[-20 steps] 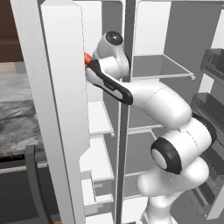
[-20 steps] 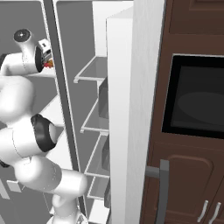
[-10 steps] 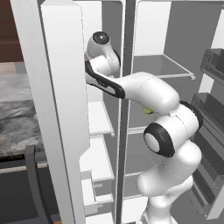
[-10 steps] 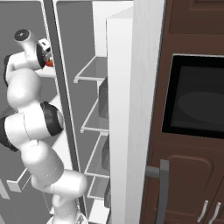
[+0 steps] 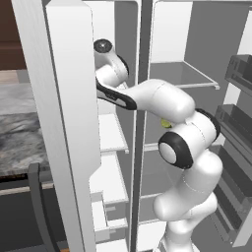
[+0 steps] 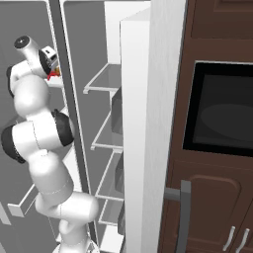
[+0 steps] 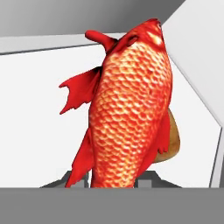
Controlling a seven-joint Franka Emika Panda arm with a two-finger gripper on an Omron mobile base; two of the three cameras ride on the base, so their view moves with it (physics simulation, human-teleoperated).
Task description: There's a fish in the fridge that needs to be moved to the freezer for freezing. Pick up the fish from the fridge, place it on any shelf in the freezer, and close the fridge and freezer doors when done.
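Observation:
My gripper (image 7: 116,179) is shut on the fish (image 7: 129,105), a red-orange scaled body that stands up in front of the hand camera, tail end down between the jaws. In the right base view the fish (image 6: 53,74) is a small red spot at the gripper (image 6: 52,68), inside the freezer (image 6: 29,29) at its upper shelves. The left base view has the hand hidden behind the open freezer door (image 5: 64,123), with the arm reaching into the freezer (image 5: 112,133). Right of the centre post lies the fridge (image 5: 187,74), open, its door (image 6: 143,123) swung out.
A brown round lump (image 7: 173,140) sits behind the fish on a white freezer shelf (image 7: 39,109). A yellow-green fruit (image 5: 166,124) peeks from behind the arm in the fridge. Door bins (image 5: 238,123) line the fridge door. A dark oven (image 6: 222,113) and brown cabinets stand at right.
The arm has swung left and deeper into the freezer with the fish. In the left base view the hand and fish have slipped behind the freezer door.

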